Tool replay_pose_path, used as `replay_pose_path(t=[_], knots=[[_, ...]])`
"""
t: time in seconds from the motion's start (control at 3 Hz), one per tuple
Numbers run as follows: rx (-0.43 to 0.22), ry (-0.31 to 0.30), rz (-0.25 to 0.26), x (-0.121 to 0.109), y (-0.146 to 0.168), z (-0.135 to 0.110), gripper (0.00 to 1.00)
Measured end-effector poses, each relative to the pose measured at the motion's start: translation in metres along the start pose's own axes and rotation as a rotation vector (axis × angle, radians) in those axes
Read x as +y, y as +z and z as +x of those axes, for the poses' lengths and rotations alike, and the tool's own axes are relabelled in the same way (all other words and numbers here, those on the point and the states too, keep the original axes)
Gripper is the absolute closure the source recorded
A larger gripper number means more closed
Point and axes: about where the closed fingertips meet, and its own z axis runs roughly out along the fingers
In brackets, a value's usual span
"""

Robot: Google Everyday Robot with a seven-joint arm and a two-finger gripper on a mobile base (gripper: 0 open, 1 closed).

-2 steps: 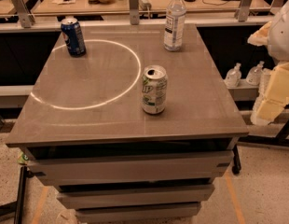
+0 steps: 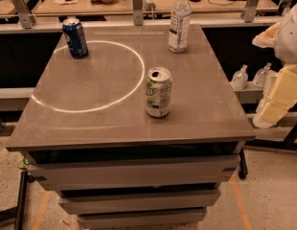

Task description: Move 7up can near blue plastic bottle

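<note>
The 7up can [image 2: 158, 92], white and silver with green markings and an open silver top, stands upright near the middle of the grey table [image 2: 91, 123]. The blue plastic bottle [image 2: 179, 21], clear with a white cap and a pale label, stands upright at the table's back right, well behind the can. My gripper [image 2: 275, 99] hangs off the table's right side, pale yellow, well to the right of the can and touching nothing.
A dark blue soda can [image 2: 75, 37] stands at the table's back left. A bright ring of light lies across the table's left half. A cluttered desk with metal posts [image 2: 137, 4] runs behind. Small bottles [image 2: 240, 77] sit on a low shelf at the right.
</note>
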Motion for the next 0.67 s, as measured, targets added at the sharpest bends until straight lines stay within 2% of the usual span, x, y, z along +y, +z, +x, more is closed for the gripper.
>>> replay_pose_path(t=[0.33,0.67], knots=[[-0.131,0.022,-0.025,-0.003,0.023,-0.004,0.00],[-0.232,0.038,-0.053,-0.007,0.059,-0.009,0.00]])
